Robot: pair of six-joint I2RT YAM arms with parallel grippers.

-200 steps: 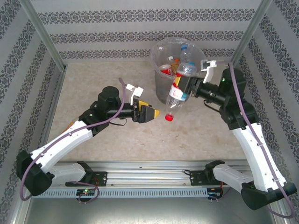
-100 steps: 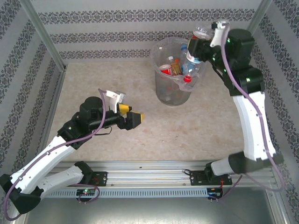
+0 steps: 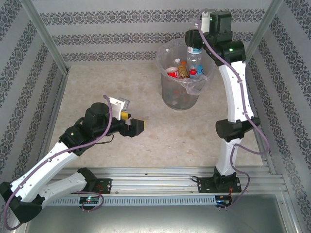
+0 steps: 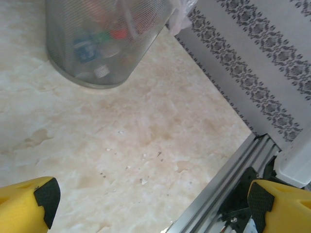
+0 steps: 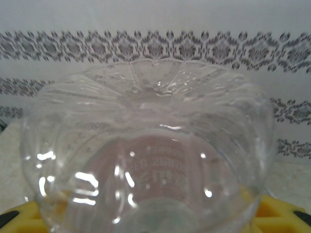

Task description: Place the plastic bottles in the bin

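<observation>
My right gripper is raised above the bin's far rim and is shut on a clear plastic bottle. The bottle hangs cap down, its red cap inside the bin's mouth. In the right wrist view the bottle's ribbed clear base sits between my yellow fingers. The bin is a tall grey bucket lined with a clear bag, standing at the table's far middle. Several bottles lie inside it. My left gripper hovers open over bare table, left of and nearer than the bin, with nothing between its fingertips.
A beige marble-patterned table top is enclosed by patterned walls on three sides. An aluminium rail runs along the near edge and carries both arm bases. The clear bag's edge droops over the bin's right rim.
My right arm has swung the bottle from beside the bin's near right side up over its far rim, cap down. The left arm has pulled back to the left, still open.
</observation>
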